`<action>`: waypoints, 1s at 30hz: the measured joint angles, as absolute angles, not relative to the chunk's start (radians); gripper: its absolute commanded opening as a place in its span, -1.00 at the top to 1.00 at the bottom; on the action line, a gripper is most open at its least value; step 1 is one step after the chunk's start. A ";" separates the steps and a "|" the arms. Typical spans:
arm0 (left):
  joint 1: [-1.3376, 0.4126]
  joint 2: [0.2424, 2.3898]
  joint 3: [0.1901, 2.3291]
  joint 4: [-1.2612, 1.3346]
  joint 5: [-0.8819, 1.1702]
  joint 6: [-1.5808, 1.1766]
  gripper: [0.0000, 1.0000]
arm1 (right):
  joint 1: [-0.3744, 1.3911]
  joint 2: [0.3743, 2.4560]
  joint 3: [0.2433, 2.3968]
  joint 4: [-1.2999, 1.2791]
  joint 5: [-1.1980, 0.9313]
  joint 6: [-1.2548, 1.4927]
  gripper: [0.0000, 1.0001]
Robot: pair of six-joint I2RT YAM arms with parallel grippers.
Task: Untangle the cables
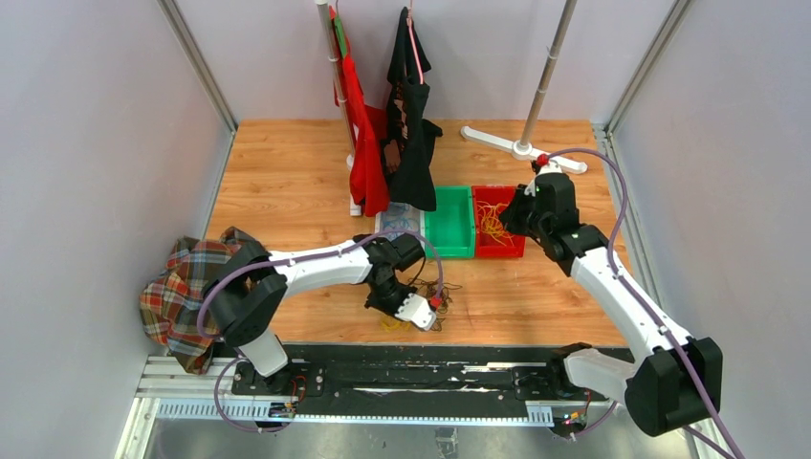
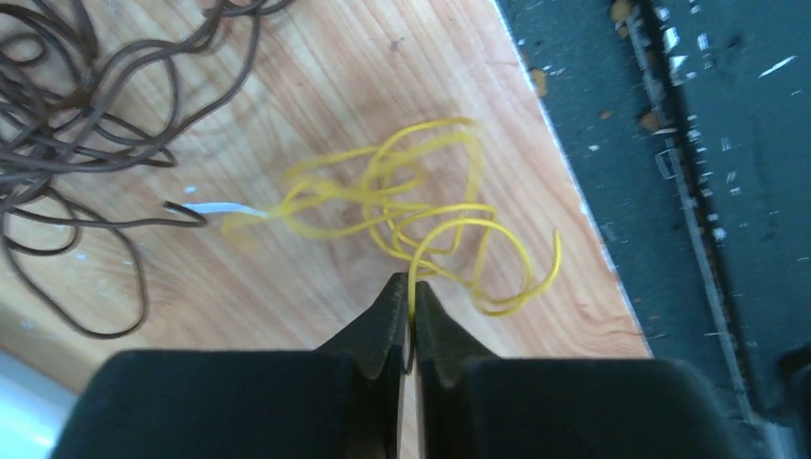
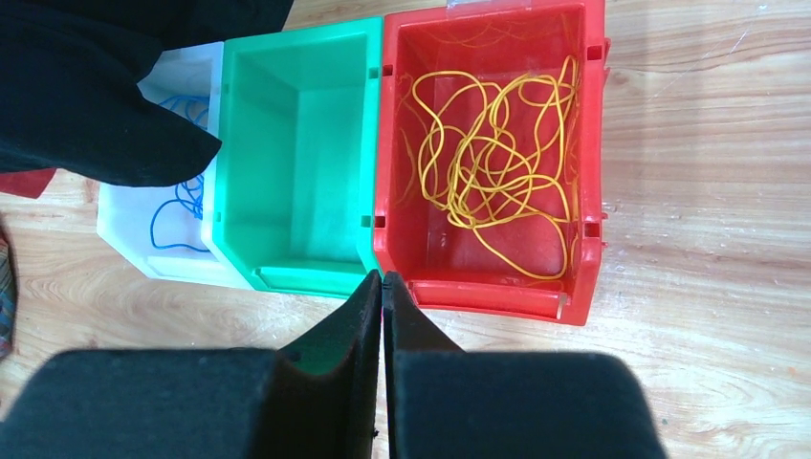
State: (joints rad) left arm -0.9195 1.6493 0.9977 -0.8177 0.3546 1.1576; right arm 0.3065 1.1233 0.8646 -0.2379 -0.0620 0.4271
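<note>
The left gripper (image 2: 409, 287), jaws nearly together, pinches one strand of the yellow cable (image 2: 394, 203) at the near edge of the table (image 1: 287, 172), beside the brown tangle (image 2: 57, 143). A slow, straight lift should let the loops slip free without dragging the brown; the right gripper (image 3: 382, 279) hangs closed and empty.

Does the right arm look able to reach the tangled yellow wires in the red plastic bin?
Probably yes: the shut right gripper hangs by the red bin, whose yellow wires lie uncovered.

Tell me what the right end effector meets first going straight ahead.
Likely the near walls where the green plastic bin and red plastic bin adjoin; the right end effector aims there, depth unclear.
</note>
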 measured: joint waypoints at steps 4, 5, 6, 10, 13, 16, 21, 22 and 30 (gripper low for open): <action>-0.902 1.628 1.010 -0.798 0.313 1.103 0.99 | 0.307 1.114 0.862 -0.236 -0.072 0.431 0.87; -0.889 1.612 1.023 -0.809 0.306 1.087 0.99 | 0.309 1.108 0.856 -0.231 -0.079 0.432 0.79; -0.873 1.592 1.039 -0.826 0.304 1.073 0.99 | 0.313 1.102 0.849 -0.226 -0.084 0.434 0.67; -0.796 1.468 1.120 -0.928 0.306 1.033 0.99 | 0.389 1.076 0.812 -0.185 -0.075 0.440 0.14; -0.760 1.342 1.153 -1.007 0.308 1.015 0.99 | 0.494 1.071 0.793 -0.141 -0.070 0.439 0.02; -0.761 1.243 1.170 -1.088 0.317 0.992 0.99 | 0.603 1.073 0.778 -0.084 -0.073 0.434 -0.04; -0.760 1.177 1.213 -1.168 0.337 0.924 0.99 | 0.793 1.110 0.774 0.049 -0.127 0.425 -0.06; -0.759 1.173 1.230 -1.179 0.341 0.902 0.99 | 0.827 1.121 0.775 0.073 -0.141 0.421 -0.07; -0.725 1.137 1.380 -1.192 0.449 0.765 0.99 | 0.966 1.144 0.775 0.238 -0.241 0.383 -0.08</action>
State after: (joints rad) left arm -0.7246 1.1366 1.3804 -1.1919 0.4492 0.7647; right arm 0.9665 1.1439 0.7750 0.2382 -0.2405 0.3828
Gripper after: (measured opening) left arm 0.018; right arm 0.535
